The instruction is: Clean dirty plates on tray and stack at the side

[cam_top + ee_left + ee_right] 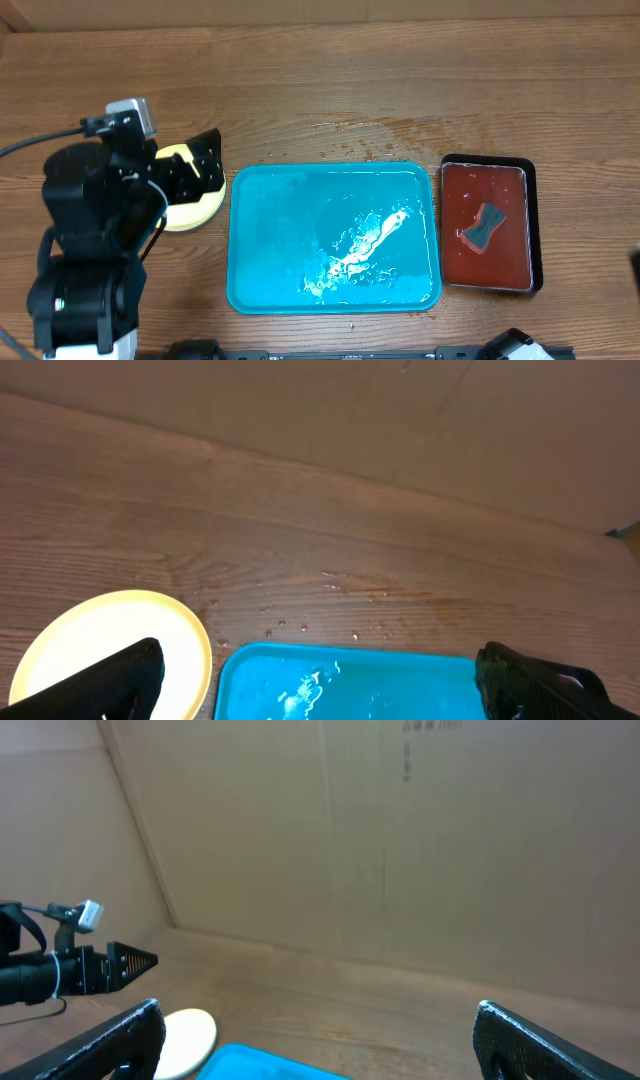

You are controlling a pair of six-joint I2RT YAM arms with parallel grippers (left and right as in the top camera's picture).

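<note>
A pale yellow plate lies on the table just left of the turquoise tray; I cannot tell whether other plates lie under it. My left gripper hovers over the plate, open, with nothing between its fingers. In the left wrist view the plate sits under the left finger, the tray lies between the fingers, and the left gripper stands wide. The tray holds only water, with white glare on it. My right gripper is open and empty, raised, looking across at the plate and tray.
A dark red, black-rimmed tray stands right of the turquoise one, with a grey sponge in it. Water drops wet the wood behind the tray. Cardboard walls close off the back. The left arm shows in the right wrist view.
</note>
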